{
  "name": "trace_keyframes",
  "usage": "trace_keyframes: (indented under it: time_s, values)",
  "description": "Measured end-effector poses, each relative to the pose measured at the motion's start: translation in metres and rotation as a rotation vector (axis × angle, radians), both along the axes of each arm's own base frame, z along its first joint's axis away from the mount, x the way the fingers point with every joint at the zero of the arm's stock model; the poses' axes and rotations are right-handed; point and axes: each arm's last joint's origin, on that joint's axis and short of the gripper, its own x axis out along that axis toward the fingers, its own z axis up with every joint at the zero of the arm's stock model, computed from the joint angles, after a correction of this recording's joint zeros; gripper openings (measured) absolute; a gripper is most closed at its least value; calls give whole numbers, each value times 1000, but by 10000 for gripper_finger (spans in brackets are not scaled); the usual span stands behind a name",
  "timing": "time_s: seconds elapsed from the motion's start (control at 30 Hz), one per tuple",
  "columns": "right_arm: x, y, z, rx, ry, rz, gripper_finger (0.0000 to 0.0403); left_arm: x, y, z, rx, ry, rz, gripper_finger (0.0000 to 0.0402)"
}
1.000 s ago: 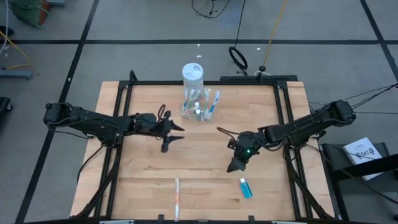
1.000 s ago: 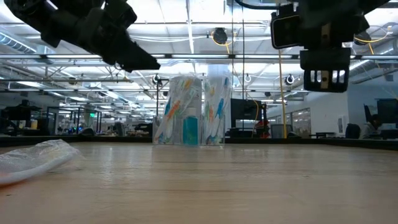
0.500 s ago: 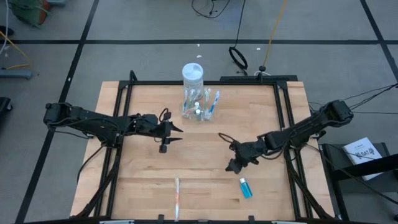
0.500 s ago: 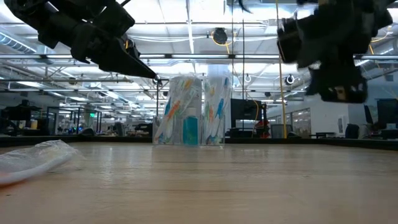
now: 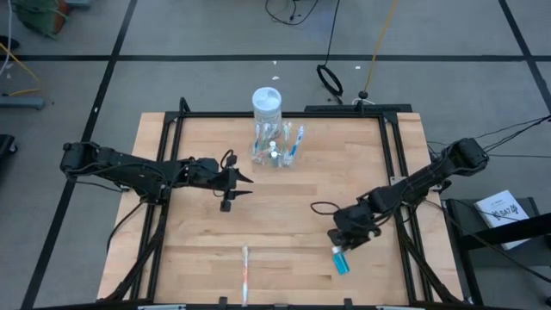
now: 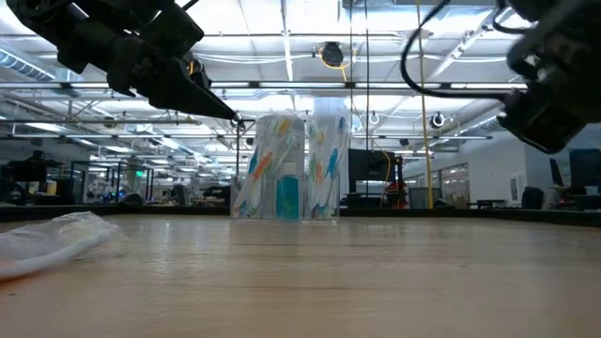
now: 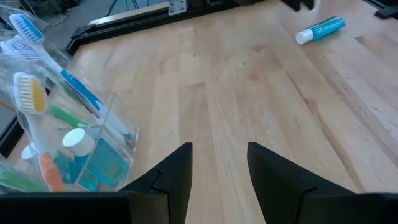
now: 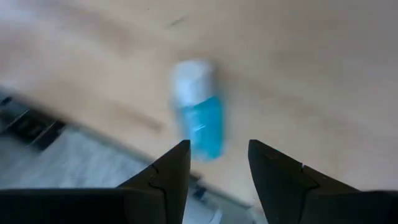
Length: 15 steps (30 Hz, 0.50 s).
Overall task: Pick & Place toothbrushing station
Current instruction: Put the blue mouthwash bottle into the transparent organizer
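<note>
The toothbrushing station [image 5: 277, 145] is a clear plastic holder with toothbrushes and a small tube in it. It stands on its base at the table's far middle, in front of a lidded jar [image 5: 267, 102]. It also shows in the low view [image 6: 286, 169] and the left wrist view [image 7: 68, 146]. My left gripper [image 5: 244, 185] is open and empty, above the table, near-left of the station. My right gripper [image 5: 346, 242] is open and empty at the near right, just above a small blue tube [image 8: 199, 124] that lies flat on the table.
The blue tube [image 5: 341, 260] lies near the table's near right. A wrapped toothbrush [image 5: 245, 274] lies at the near edge, left of the middle, and shows as crinkled plastic in the low view [image 6: 56, 239]. Bare wood lies between the two arms.
My right gripper has moved toward the table's near edge and a little right, and now points down over the blue tube. The station has not moved.
</note>
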Motion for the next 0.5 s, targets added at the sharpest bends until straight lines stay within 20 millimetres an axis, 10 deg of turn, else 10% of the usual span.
trace_keyframes:
  time_s: [0.5]
  values:
    - [-1, 7, -10, -181, -84, 52, 153, 0, 0, -1, -11, 9, 5, 157]
